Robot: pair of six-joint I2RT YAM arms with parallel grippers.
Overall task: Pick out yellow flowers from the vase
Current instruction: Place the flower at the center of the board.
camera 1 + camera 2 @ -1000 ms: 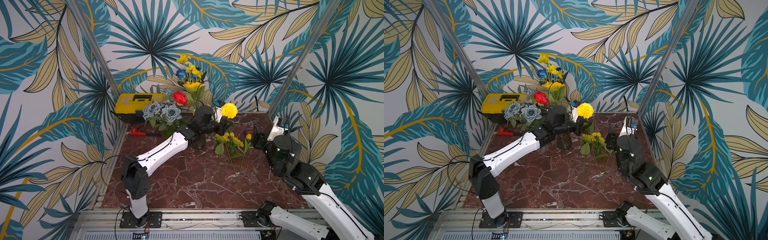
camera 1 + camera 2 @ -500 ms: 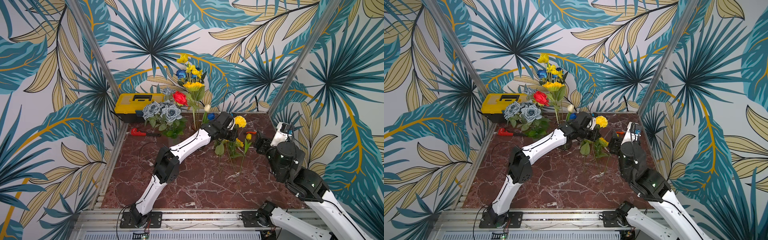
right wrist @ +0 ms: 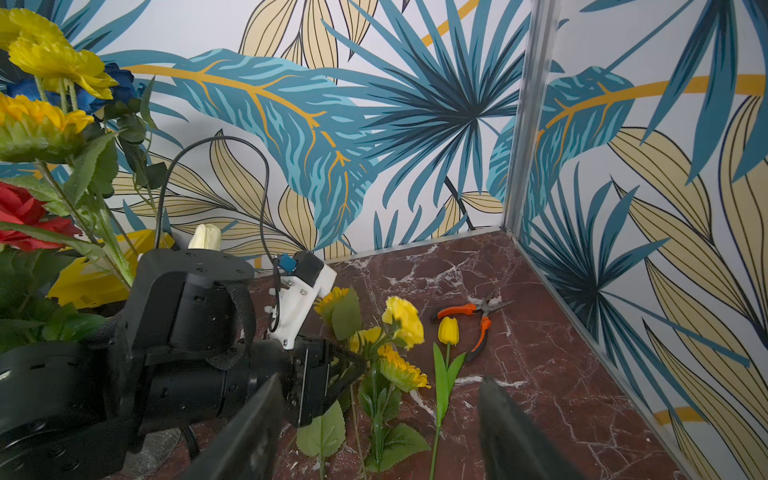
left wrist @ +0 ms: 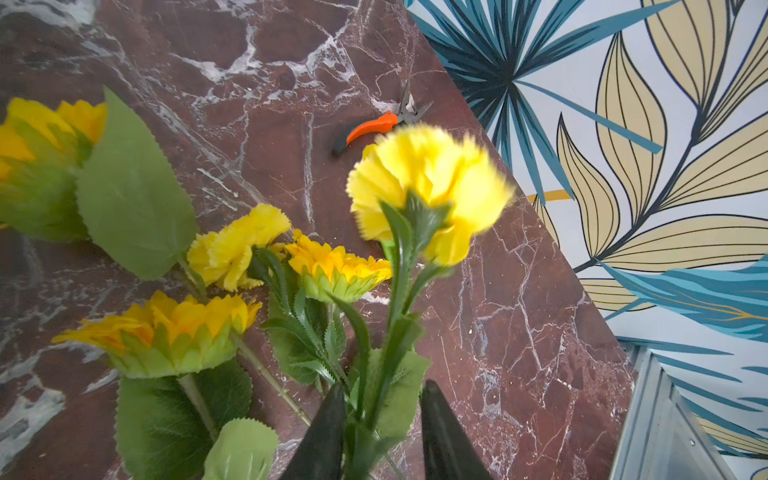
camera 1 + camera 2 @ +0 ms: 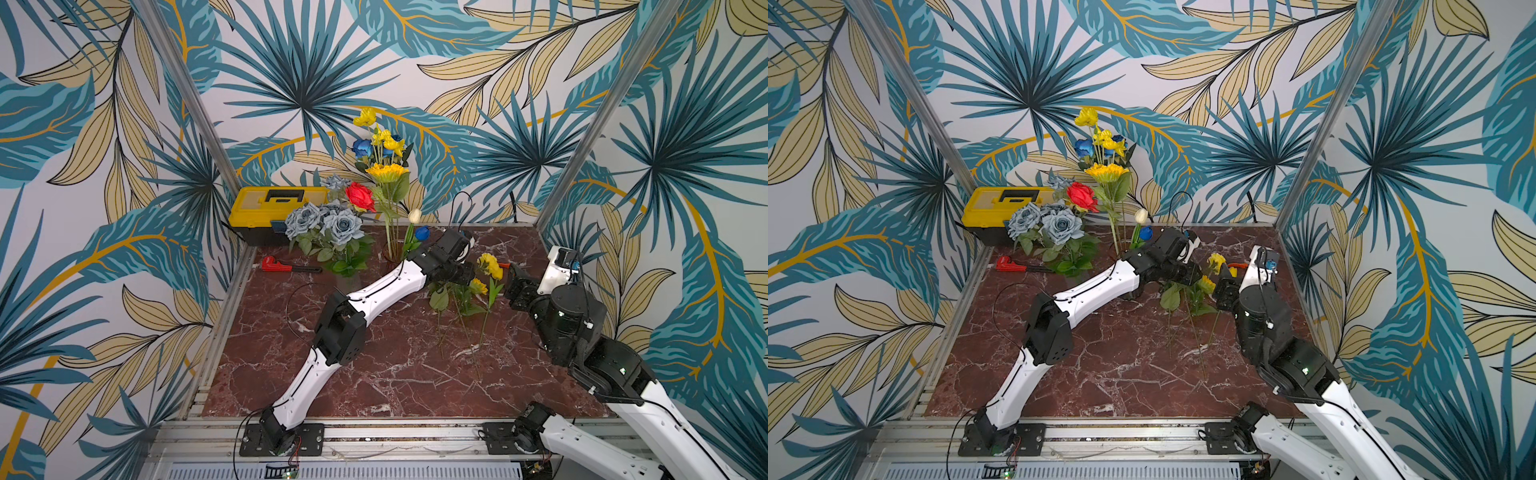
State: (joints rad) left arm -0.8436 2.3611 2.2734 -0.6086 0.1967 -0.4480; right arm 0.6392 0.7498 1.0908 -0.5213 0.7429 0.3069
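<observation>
Cut yellow flowers (image 5: pixel 478 286) are found lying on the right half of the marble tabletop (image 5: pixel 374 374), stems pointing forward: green-backed sunflowers (image 4: pixel 336 270), a flat pompom (image 4: pixel 237 245) and a tulip (image 3: pixel 448 330). A raised pompom (image 4: pixel 428 183) is recorded blurred, its stem between the fingers of the left gripper (image 4: pixel 384 384). An upright sunflower (image 5: pixel 386 170), a small-blossom spray (image 5: pixel 386 139) and a top bloom (image 5: pixel 365 117) stand at the back.

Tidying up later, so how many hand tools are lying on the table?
2: a red wrench in front of the toolbox, and orange pliers beside the tulip. Others may be hidden.
</observation>
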